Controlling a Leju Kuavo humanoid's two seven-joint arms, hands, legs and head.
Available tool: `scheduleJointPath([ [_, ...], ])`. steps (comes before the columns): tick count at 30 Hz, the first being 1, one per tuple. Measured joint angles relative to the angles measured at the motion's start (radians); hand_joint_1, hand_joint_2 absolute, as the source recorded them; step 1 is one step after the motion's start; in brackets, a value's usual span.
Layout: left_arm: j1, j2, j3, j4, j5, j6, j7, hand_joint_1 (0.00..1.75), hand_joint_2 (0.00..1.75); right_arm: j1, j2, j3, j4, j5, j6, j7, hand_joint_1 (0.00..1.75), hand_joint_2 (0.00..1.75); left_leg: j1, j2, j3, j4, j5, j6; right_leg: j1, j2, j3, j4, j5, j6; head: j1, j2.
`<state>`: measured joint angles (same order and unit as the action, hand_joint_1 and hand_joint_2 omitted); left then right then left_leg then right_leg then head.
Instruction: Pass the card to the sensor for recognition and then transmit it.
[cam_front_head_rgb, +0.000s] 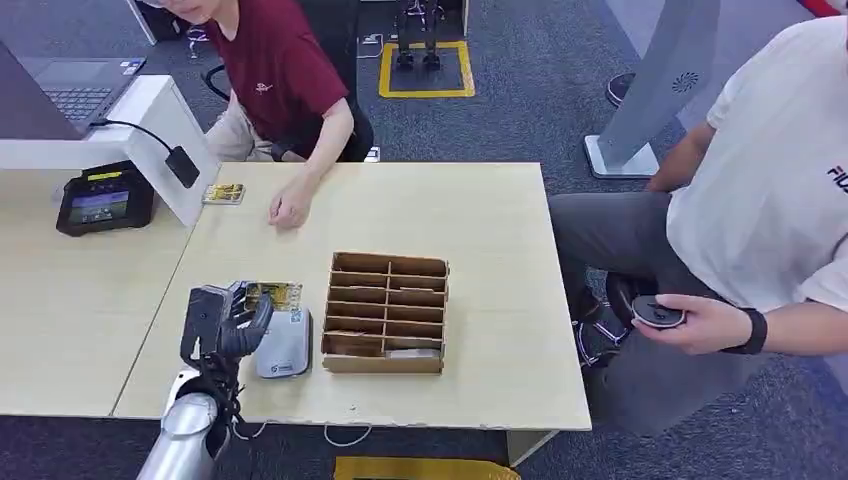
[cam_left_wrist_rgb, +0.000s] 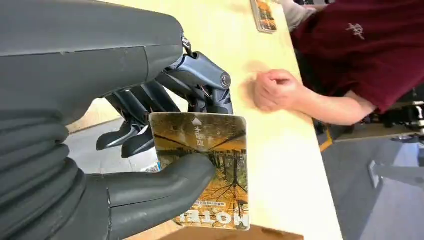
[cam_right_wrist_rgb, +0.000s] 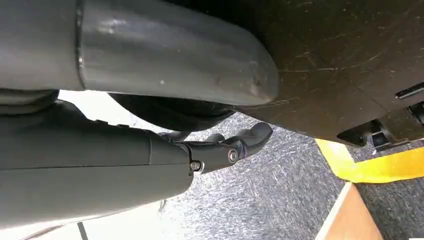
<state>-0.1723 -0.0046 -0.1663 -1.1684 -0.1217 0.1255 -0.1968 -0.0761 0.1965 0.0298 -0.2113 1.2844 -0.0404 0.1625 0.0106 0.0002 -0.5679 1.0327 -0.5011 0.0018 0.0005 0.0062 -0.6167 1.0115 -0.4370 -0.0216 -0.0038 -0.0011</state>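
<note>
Now, step: carry the card (cam_left_wrist_rgb: 207, 170) flat over the grey sensor (cam_front_head_rgb: 285, 345) near the desk's (cam_front_head_rgb: 480, 220) front left edge; keep the printed face level and the pinch steady, I judge
Left hand (cam_front_head_rgb: 225, 322): thumb (cam_left_wrist_rgb: 165, 182) pressed on the card's face, dark fingers (cam_left_wrist_rgb: 132, 135) behind it; a pinch, the hand otherwise barely open
Card: in that hand, just above the sensor, beside the cardboard divider box (cam_front_head_rgb: 387, 312)
Right hand (cam_right_wrist_rgb: 220, 147): hanging by the floor; fingers spread open, holding nothing

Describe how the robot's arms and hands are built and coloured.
The left arm is a silver tube with thin dark cables. The left hand has a grey ribbed cover, thick grey thumb and darker fingers. The right hand looks alike, with silver screws.
</note>
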Motion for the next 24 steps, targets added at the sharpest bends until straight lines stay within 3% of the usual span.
scheduleJointPath([
  [12, -0.012, 0.005, 0.002, 0.092, -0.088, 0.069, 0.015, 1.75, 1.75, -0.003, 0.0, 0.02, 0.0, -0.007, 0.005, 0.014, 0.0, 0.0, 0.0, 0.0, 0.0, 0.0, 0.0, 0.0, 0.0, 0.0, 0.0, 0.0, 0.0, 0.0, 0.0, 0.0],
  [24, 0.012, 0.035, 0.028, 0.115, -0.118, -0.004, 0.014, 1.75, 1.75, -0.004, 0.0, 0.035, 0.0, -0.018, 0.006, 0.013, 0.0, 0.0, 0.0, 0.0, 0.0, 0.0, 0.0, 0.0, 0.0, 0.0, 0.0, 0.0, 0.0, 0.0, 0.0, 0.0],
])
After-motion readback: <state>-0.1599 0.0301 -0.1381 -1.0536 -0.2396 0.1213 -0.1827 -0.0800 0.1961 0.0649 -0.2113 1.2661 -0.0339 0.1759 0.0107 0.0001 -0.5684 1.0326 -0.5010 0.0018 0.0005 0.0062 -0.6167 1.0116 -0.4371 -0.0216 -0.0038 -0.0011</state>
